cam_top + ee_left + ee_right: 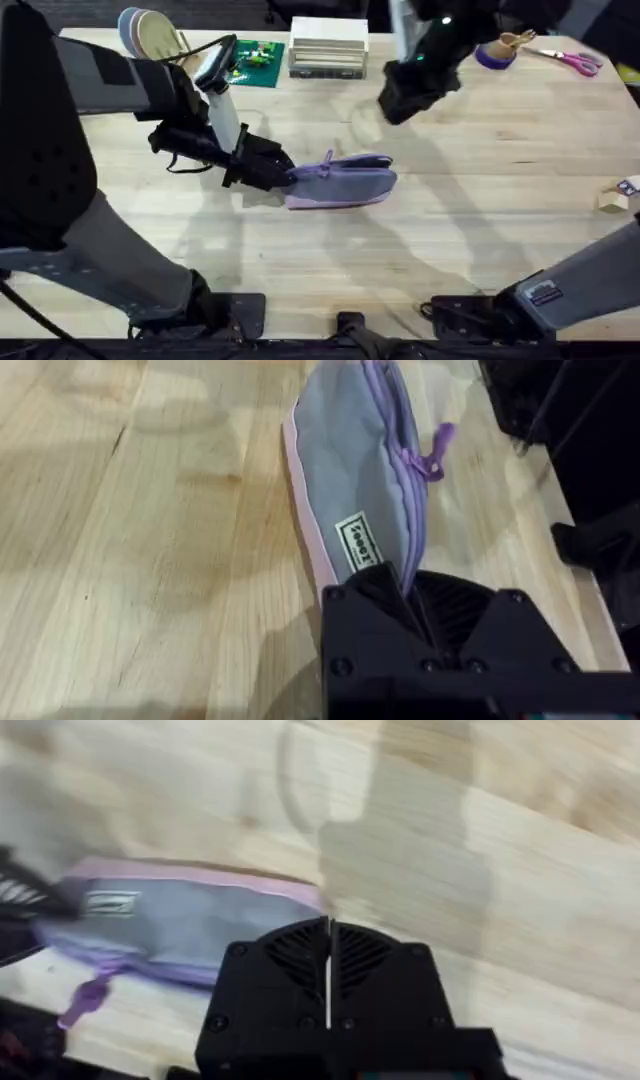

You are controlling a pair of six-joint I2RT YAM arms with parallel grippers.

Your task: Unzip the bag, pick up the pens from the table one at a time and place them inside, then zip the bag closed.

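bag (343,184) flat mid-counter (450,250), left tool (281,176) at its left end, right tool (412,95) raised behind, scissors (572,61) far right corner

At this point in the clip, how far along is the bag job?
Looks late or very early: the bag lies on the table with its zipper line looking partly open in the left wrist view, and I can see no pen lying out. In hand: the left gripper clamps the bag's end, while the right gripper hangs shut above. Whether pens are inside cannot be told.
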